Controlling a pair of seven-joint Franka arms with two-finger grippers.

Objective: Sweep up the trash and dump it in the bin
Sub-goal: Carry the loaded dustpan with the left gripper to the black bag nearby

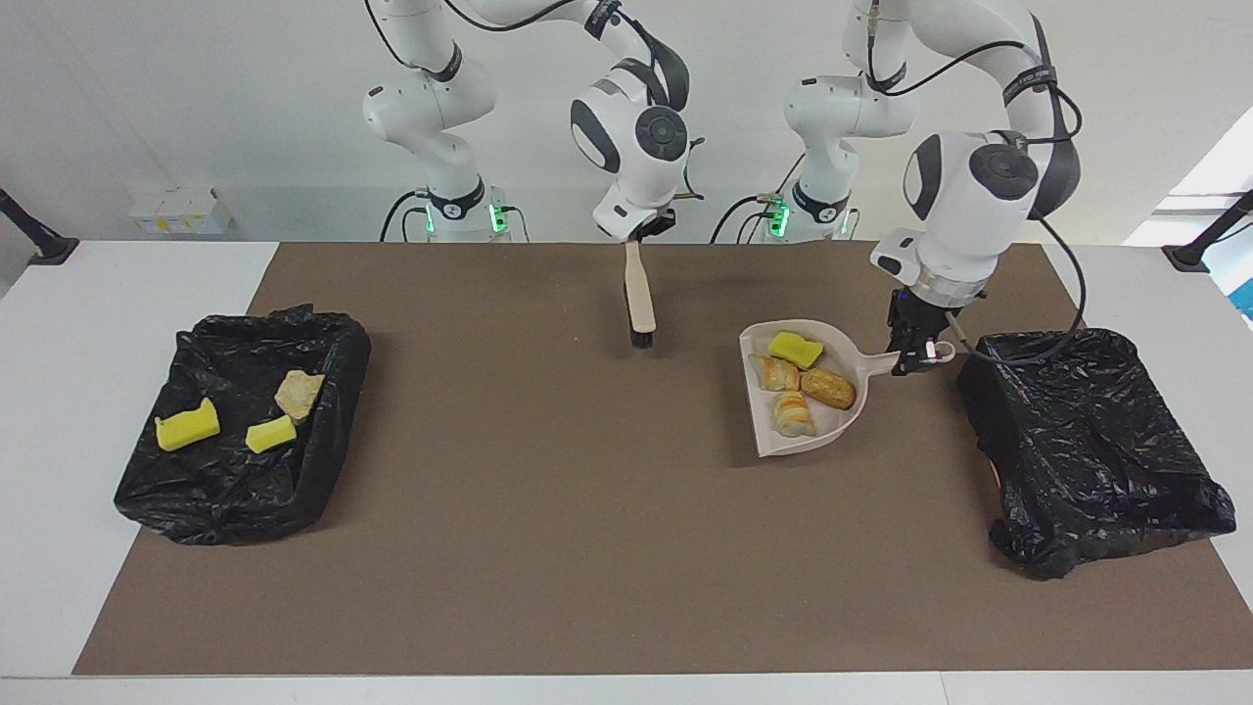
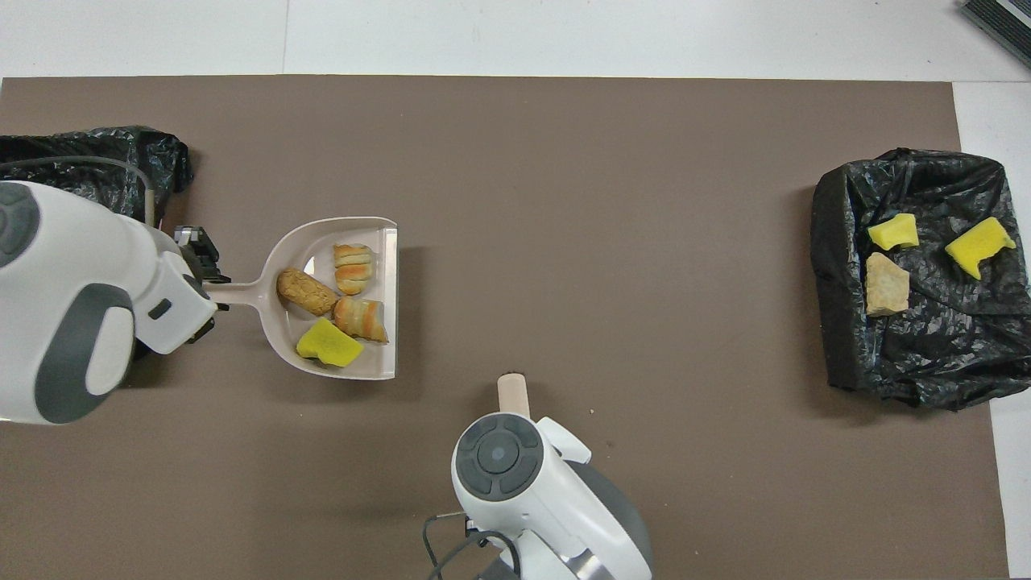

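My left gripper (image 1: 915, 357) is shut on the handle of the beige dustpan (image 1: 834, 431), which it holds about level, low over the mat; both show in the overhead view too, gripper (image 2: 201, 282) and dustpan (image 2: 310, 242). The pan holds several pieces of trash: a yellow sponge chunk (image 1: 795, 349) and three bread-like pieces (image 1: 828, 388). My right gripper (image 1: 646, 230) is shut on the beige brush (image 1: 640, 294), which hangs upright with its black bristles down by the mat. Three more scraps (image 1: 270, 434) lie in the black-lined bin (image 1: 196, 509) at the right arm's end.
A second black-lined bin (image 1: 1096, 460) stands at the left arm's end, right beside the left gripper; no trash shows in it. The brown mat (image 1: 548, 509) covers the table's middle. Small white boxes (image 1: 181, 211) sit off the mat near the right arm's base.
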